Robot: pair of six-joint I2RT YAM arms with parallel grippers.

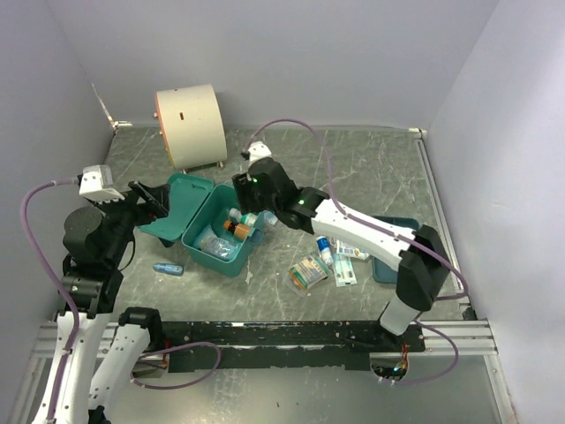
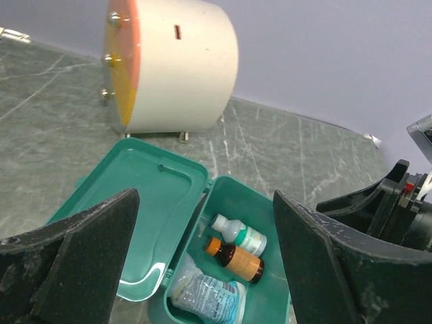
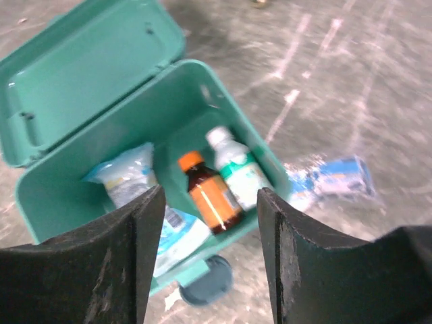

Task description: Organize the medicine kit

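In the top view the scene was lit evenly and softly from above, and only faint shadows were cast on the table [image 1: 371, 177] under the cream drum [image 1: 190, 124]. In the left wrist view, a white glare was seen on the open lid of the medicine kit [image 2: 152, 216]. The right wrist picture was dimmer and smeared by motion blur; the blue packet [image 3: 331, 179] could not be read.

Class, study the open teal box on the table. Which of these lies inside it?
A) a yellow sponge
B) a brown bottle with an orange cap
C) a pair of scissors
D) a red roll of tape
B: the brown bottle with an orange cap lies inside the open medicine kit, next to a white bottle.
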